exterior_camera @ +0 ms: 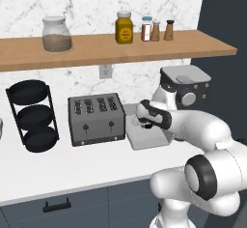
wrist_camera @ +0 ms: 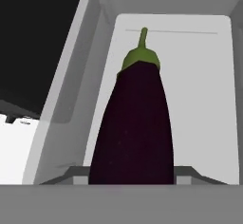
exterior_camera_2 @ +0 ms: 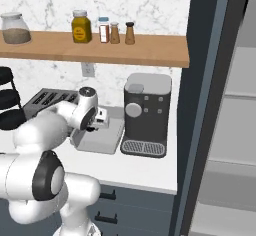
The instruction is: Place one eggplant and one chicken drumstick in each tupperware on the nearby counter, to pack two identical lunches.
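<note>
Closest to the hand camera, the dark eggplant (wrist_camera: 135,123) runs lengthwise away from the lens, its fat end down between the fingers and its green cap and stem pointing at the far wall of the tupperware (wrist_camera: 199,90) beneath it. The gripper (exterior_camera: 144,121) hangs low over that tray (exterior_camera: 149,140), which sits on the white counter (exterior_camera: 72,169) just right of the toaster (exterior_camera: 96,118) and left of the coffee machine (exterior_camera_2: 146,115). Whether the jaws are clamped on the eggplant or already slack I cannot tell, since the fingertips are hidden behind its body, nor whether it touches the tray floor. The skin looks glossy and taut, so it will probably be firm, light and somewhat slippery; the thick middle is the safest place to pinch, across its width, not the tapering neck or brittle stem. Beyond the tray, the wooden shelf (exterior_camera_2: 100,47) carries spice jars above the toaster.
</note>
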### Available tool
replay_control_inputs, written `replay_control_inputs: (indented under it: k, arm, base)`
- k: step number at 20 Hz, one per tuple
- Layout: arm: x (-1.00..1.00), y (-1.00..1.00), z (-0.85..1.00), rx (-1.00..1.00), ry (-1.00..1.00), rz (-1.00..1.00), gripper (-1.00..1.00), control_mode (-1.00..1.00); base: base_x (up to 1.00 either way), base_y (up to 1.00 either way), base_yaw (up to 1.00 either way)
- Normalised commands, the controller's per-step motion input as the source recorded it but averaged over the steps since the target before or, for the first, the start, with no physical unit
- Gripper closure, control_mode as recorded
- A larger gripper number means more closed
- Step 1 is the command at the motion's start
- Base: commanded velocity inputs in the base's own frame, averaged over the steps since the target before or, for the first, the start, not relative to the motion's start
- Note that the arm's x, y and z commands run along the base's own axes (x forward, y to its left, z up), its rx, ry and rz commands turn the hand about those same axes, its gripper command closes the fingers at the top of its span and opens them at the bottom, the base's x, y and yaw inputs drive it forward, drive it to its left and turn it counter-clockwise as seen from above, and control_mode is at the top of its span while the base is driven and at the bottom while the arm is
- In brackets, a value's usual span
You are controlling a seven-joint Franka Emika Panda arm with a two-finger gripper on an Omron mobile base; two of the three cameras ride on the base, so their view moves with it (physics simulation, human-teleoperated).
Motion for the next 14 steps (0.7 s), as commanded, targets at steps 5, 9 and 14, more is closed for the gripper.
replay_control_inputs:
  k: [5,9,14]
  arm:
    - [0.51,0.0,-0.43,0.0,0.04,0.0,1.0,-1.0]
    - [0.37,0.0,-0.5,0.0,0.0,0.0,1.0,-1.0]
    - [0.14,0.0,-0.22,0.0,0.0,0.0,-1.0,-1.0]
  base:
    - [0.0,0.0,0.0]
    - [0.0,0.0,0.0]
    - [0.0,0.0,0.0]
